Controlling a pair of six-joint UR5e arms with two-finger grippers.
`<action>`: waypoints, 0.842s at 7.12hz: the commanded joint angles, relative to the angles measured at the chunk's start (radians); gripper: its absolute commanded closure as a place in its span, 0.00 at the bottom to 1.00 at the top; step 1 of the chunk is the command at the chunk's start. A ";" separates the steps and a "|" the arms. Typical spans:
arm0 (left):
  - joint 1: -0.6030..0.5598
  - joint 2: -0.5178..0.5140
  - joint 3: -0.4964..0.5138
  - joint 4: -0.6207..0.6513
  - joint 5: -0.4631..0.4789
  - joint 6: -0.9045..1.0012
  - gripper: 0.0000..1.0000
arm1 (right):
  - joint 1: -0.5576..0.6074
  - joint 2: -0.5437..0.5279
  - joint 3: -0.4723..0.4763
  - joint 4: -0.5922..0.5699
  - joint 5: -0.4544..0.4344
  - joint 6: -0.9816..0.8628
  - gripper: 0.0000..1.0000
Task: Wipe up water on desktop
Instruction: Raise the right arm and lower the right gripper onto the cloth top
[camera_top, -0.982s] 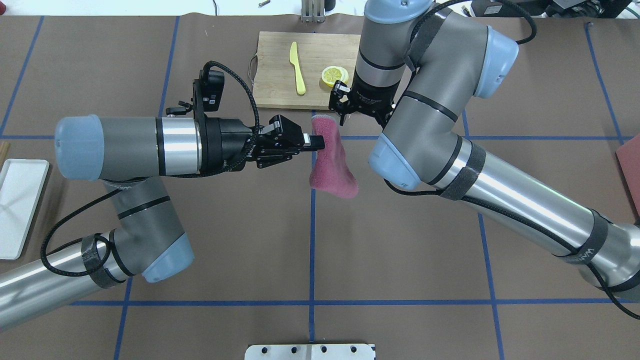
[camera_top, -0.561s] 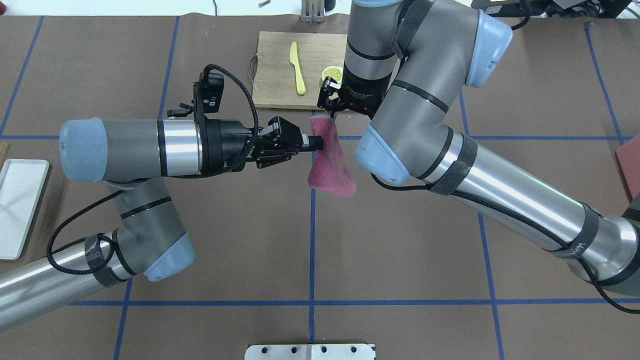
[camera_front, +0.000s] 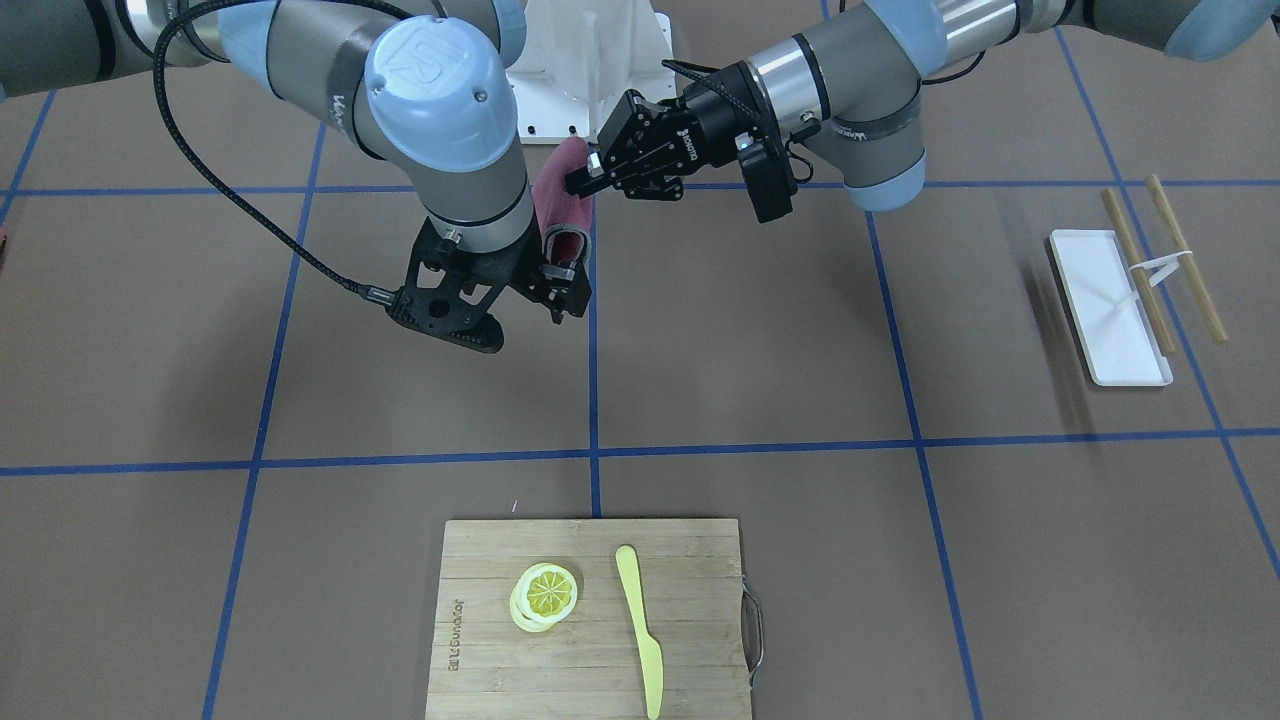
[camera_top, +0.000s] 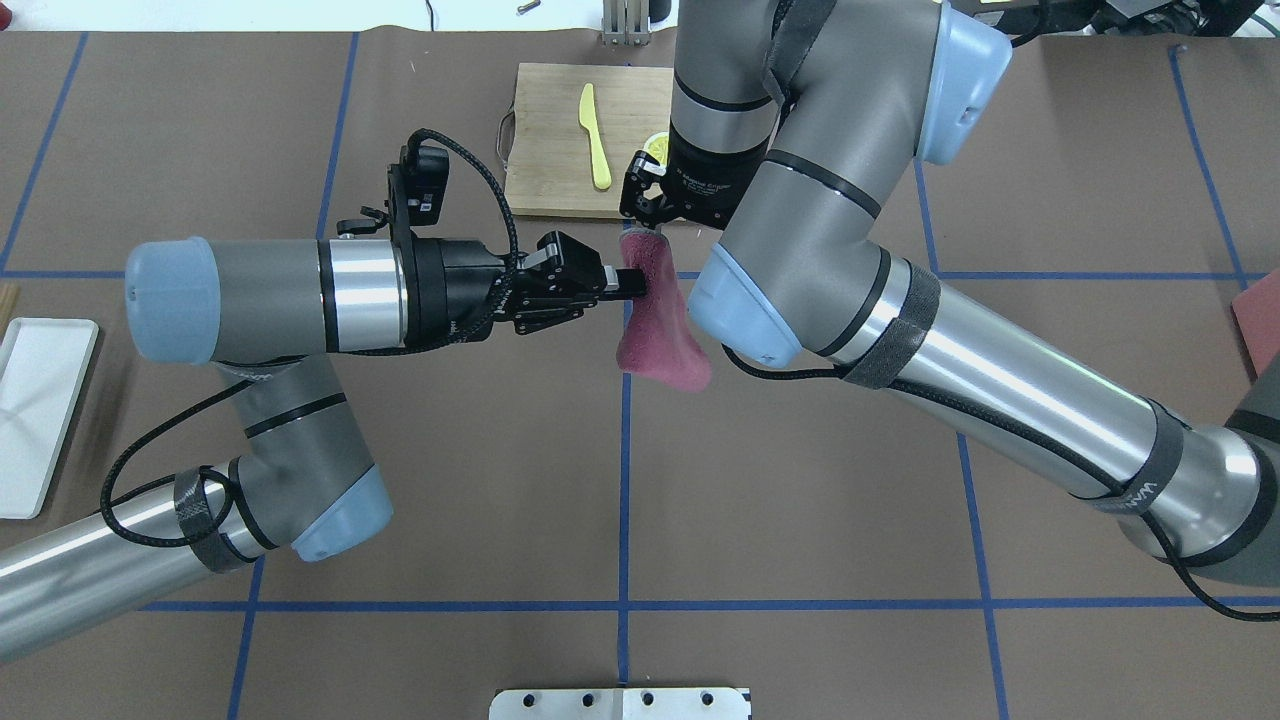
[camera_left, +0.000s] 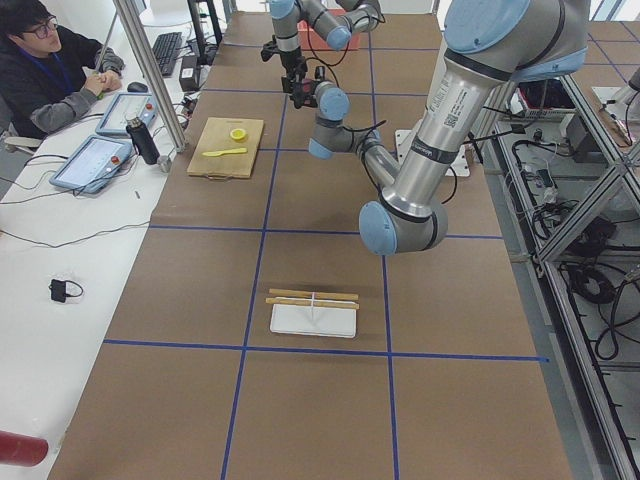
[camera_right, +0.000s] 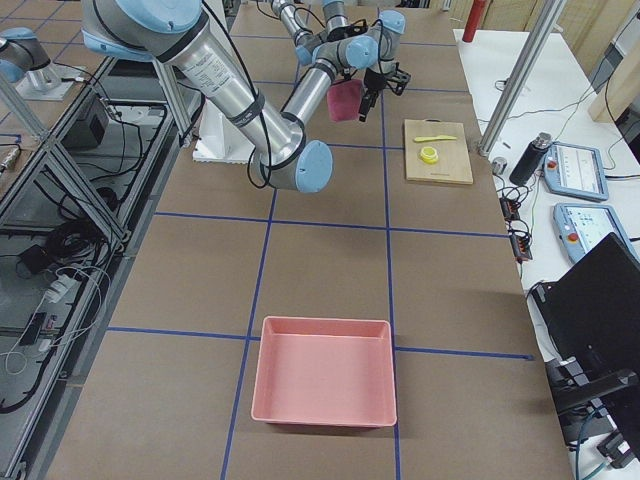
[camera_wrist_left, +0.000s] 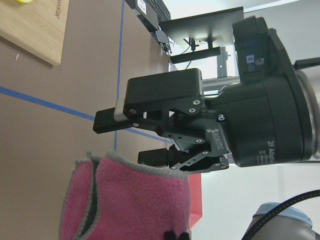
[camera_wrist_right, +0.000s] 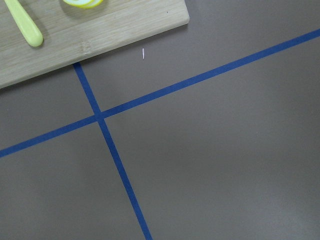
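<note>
left claw (camera_top: 632, 285) stays clenched on the pink cloth (camera_top: 660, 335), hanging clear above the surface (camera_top: 800, 480), toward its far edge. right claw (camera_wrist_left: 122, 142), released and gaping, has slid in beside the cloth's lower edge. looks like a handover, no wiping yet.

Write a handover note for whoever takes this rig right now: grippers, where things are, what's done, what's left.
Left gripper: shut on the pink cloth, holding it in the air above the desktop.
Right gripper: open, pointing down beside the cloth's edge, not gripping it.
Done: cloth picked up.
Left: all wiping; the cloth is off the surface, and no water shows in these views, so locate it first.
</note>
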 joint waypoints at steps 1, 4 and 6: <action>0.016 -0.006 -0.004 -0.009 0.045 -0.001 1.00 | -0.012 0.022 0.000 -0.036 -0.003 0.001 0.12; 0.014 0.000 0.004 -0.059 0.045 0.001 1.00 | -0.025 0.022 0.001 -0.041 -0.006 0.001 0.42; 0.014 -0.003 0.004 -0.060 0.046 0.001 1.00 | -0.026 0.022 0.033 -0.089 -0.007 0.001 0.94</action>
